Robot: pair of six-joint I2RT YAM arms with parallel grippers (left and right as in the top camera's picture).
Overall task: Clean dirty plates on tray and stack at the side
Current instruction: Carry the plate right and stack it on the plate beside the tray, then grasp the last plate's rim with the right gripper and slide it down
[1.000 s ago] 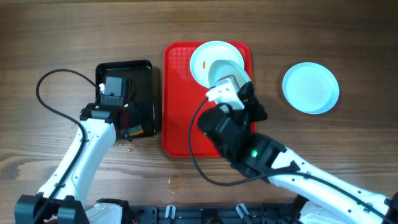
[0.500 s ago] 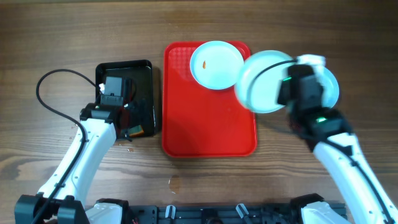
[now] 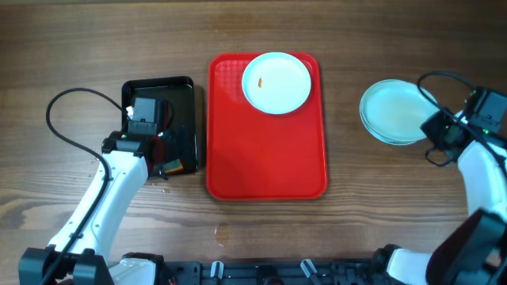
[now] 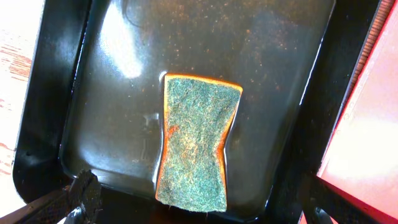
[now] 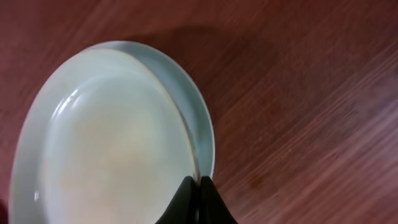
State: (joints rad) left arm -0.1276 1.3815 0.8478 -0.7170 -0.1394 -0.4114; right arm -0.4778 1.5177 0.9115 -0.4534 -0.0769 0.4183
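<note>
Two stacked plates (image 3: 394, 112) done — right gripper (image 5: 196, 194) pinches the upper rim. One smeared plate (image 3: 276, 82) remains on the tray (image 3: 266, 158); left gripper (image 4: 199, 202) wide — sponge (image 4: 198, 143) in the black tray below it.

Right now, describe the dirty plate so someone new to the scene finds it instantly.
Find the red tray in the middle of the table. At its far end, right of centre, sits one round pale plate. Unlike the stacked plates on the bare wood to the right, it lies on the tray and has a small orange smear.
</note>
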